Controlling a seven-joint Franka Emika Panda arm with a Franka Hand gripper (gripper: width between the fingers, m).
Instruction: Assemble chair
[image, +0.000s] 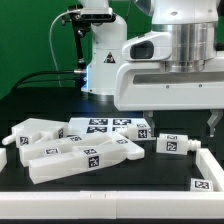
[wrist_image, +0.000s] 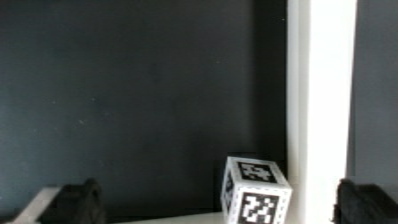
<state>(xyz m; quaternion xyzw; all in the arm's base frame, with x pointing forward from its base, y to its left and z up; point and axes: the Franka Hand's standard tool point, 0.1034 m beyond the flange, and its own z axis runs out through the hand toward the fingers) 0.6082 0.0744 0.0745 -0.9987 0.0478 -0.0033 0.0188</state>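
- The gripper is hanging over the right-centre of the exterior frame. Its jaws are standing wide apart and gripping nothing.
- The wrist view is showing both fingertips far from each other, with bare table filling most of the gap.
- A small tagged part is lying right of centre in the exterior frame, just under the gripper and apart from the other pieces. In the wrist view another tagged piece is sitting between the fingers, just beside the white rail.
- The wide opening is, I judge, meant to straddle this piece for a pick.
- The remaining chair parts are lying heaped across the lower left and centre. They are touching one another, and none looks joined, so assembly appears barely begun.
- The rail is bordering the lower right of the table. Being so close to the part, it is probably leaving one finger little room.
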